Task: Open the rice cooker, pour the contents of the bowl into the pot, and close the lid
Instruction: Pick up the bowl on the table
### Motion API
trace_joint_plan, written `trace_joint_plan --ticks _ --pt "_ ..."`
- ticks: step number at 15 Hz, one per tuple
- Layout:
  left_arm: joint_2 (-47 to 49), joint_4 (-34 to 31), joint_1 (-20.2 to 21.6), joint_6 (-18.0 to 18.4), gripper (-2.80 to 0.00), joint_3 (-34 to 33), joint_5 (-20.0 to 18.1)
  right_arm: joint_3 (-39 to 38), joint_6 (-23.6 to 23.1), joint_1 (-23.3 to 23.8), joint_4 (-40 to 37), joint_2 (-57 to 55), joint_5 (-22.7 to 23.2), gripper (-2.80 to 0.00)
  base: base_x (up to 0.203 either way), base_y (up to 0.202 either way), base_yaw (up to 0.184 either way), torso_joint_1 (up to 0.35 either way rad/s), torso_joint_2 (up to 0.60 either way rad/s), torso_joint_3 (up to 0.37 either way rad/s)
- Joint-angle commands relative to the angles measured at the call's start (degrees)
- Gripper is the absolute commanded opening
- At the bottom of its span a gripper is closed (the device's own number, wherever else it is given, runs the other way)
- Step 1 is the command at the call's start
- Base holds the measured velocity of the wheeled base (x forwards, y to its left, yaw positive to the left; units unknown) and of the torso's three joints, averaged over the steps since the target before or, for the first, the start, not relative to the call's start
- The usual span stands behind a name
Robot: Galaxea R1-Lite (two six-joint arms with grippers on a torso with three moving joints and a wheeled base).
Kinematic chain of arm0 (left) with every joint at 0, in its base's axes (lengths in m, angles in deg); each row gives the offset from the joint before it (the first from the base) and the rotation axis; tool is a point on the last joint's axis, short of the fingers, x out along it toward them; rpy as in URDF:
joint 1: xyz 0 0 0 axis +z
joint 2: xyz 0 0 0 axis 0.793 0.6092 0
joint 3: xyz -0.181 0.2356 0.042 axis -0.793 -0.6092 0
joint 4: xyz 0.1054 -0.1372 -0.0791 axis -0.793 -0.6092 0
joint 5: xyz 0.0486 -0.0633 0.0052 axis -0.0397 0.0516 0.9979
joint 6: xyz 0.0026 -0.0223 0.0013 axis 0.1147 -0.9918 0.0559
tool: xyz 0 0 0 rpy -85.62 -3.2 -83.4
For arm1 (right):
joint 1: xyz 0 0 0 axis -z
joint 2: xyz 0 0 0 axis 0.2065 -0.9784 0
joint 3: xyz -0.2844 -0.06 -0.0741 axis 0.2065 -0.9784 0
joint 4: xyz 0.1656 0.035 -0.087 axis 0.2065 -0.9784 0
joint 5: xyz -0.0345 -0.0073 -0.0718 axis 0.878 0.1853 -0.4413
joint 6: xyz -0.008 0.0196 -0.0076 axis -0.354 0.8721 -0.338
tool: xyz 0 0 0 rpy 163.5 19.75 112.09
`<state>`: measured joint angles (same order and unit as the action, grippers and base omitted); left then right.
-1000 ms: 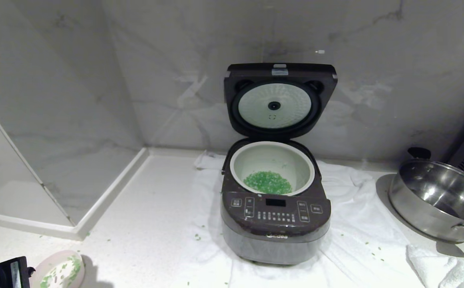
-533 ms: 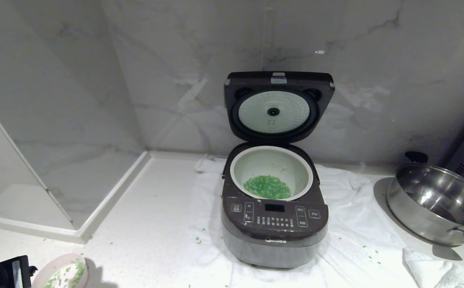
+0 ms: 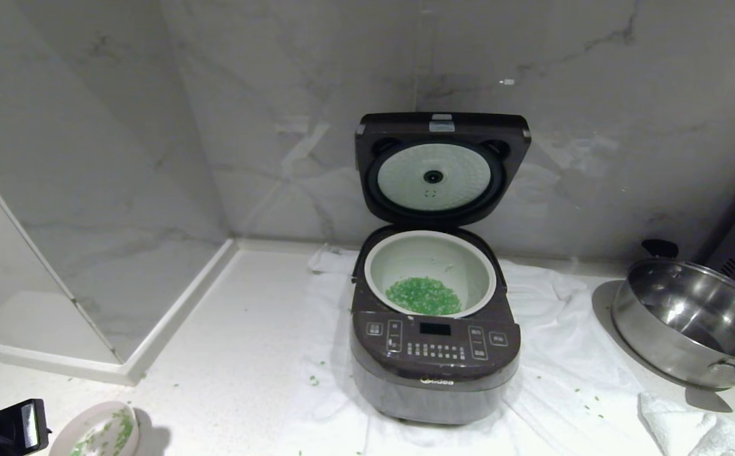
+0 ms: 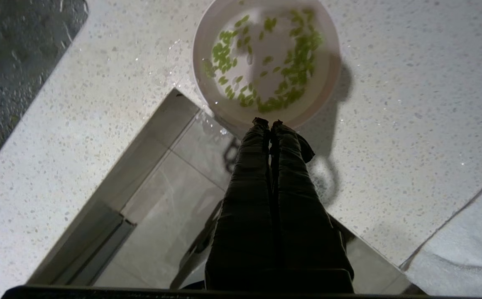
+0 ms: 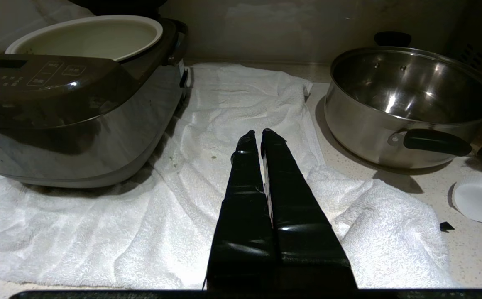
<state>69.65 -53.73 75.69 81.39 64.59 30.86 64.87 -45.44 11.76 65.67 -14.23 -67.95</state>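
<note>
Spillage is the main risk from here — the bowl (image 3: 98, 432) sits at the very corner of the surface (image 3: 240, 335), and a careless push could send its green bits (image 3: 117, 424) off the edge. In the head view the rice cooker (image 3: 435, 354) stands with the lid (image 3: 441, 166) upright, and the pot (image 3: 430, 269) already holds a green heap. In the left wrist view the left end effector (image 4: 269, 123), fully closed and holding nothing, hovers just beside the bowl's rim. In the right wrist view the right end effector (image 5: 257, 133) — closed, empty — rests over the white towel (image 5: 232, 124), near an empty steel pan (image 5: 407, 104).
</note>
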Motion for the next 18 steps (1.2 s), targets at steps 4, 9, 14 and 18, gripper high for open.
trace_joint_plan --ticks 4,9,14,18 --pt "14.4 2.2 3.5 -0.1 -2.80 1.4 0.9 0.0 0.0 0.0 0.0 -0.1 0.0 -2.80 0.000 0.000 0.000 0.000 0.00 0.000" --pt "21.3 9.2 5.2 -0.2 -2.80 0.9 1.1 0.0 0.0 0.0 0.0 -0.1 0.0 -2.80 0.000 0.000 0.000 0.000 0.00 0.000" --pt "21.4 9.2 7.7 -0.2 0.00 1.5 0.7 0.0 0.0 0.0 0.0 -0.1 0.0 -2.80 0.000 0.000 0.000 0.000 0.00 0.000" --pt "24.5 9.8 8.1 -0.2 0.00 1.6 0.5 0.0 0.0 0.0 0.0 -0.1 0.0 -2.80 0.000 0.000 0.000 0.000 0.00 0.000"
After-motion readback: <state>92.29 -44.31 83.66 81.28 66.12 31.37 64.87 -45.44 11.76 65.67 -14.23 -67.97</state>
